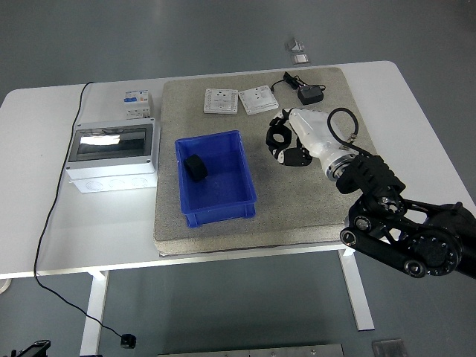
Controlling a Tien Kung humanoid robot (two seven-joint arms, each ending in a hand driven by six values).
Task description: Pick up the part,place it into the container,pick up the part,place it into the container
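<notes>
A blue container [250,175] stands on the grey mat, left of centre. One black part [196,167] lies inside it near the back left. My right hand [284,143], white-bodied with black fingers, hovers over the mat just right of the container's back right corner. Its fingers are curled around a small black part that is largely visible between them. The left arm is out of view except for a bit of its hand at the bottom left corner.
Two white socket plates [221,100] [259,99] and a black power adapter [310,94] lie at the mat's [297,216] far edge. A grey distribution box [113,156] and a small breaker [137,102] stand on the table to the left, with a black cable [56,201].
</notes>
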